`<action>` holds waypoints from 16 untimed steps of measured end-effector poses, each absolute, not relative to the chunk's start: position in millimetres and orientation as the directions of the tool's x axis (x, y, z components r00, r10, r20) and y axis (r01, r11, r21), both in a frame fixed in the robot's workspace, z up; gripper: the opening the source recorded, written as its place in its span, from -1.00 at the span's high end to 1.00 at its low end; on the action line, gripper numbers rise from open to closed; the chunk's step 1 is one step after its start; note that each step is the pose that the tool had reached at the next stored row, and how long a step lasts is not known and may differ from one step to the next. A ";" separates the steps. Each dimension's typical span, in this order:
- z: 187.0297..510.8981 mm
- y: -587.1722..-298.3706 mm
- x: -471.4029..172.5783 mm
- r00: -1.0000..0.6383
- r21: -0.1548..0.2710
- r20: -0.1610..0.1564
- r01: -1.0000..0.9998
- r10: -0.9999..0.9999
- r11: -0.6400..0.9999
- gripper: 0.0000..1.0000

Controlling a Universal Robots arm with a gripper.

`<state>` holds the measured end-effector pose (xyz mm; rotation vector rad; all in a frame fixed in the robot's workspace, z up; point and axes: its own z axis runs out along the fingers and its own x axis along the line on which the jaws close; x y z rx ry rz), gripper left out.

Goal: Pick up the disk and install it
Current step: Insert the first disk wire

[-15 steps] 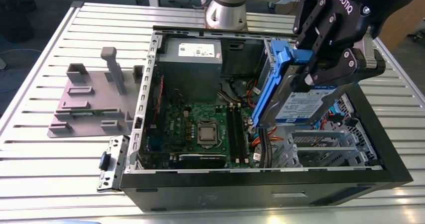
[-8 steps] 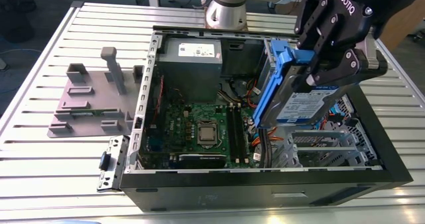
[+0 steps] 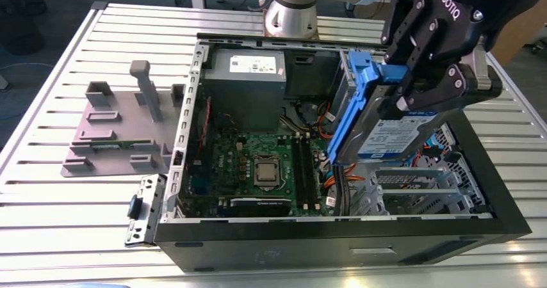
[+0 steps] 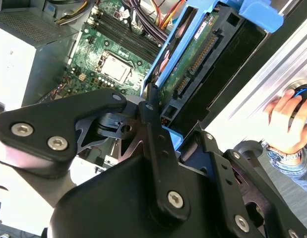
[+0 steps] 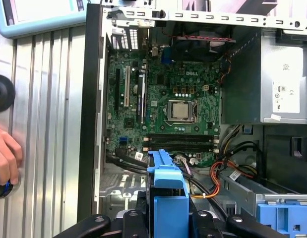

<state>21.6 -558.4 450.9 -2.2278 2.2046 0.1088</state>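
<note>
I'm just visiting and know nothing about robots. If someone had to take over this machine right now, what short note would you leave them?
Pincer: shut on the disk, gripping it in its blue bracket.
Disk: lifted, held on edge and tilted above the open computer case, over the drive cage side at the exterior view's right.
Done: disk picked up and carried over the case.
Left: it is not yet seated in the case.
Note: a person's hand rests on the table beside the case, seen in both wrist views.

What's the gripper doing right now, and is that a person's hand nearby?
Gripper: shut on the disk, held above the open computer case.
Person's hand: resting on the table beside the case, on something dark.
</note>
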 end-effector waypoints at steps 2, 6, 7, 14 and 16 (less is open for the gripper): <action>450.8 -558.5 22.1 0.009 0.045 -0.053 -0.999 -0.999 -0.012 0.26; 450.7 -558.8 23.2 0.009 0.045 -0.053 -0.999 -0.999 -0.012 0.26; 450.7 -558.9 23.5 0.009 0.045 -0.053 -0.999 -0.999 -0.012 0.26; 450.4 -559.2 25.7 0.009 0.045 -0.053 -0.999 -0.999 -0.012 0.26; 450.4 -559.3 26.4 0.009 0.045 -0.053 -0.999 -0.999 -0.012 0.26</action>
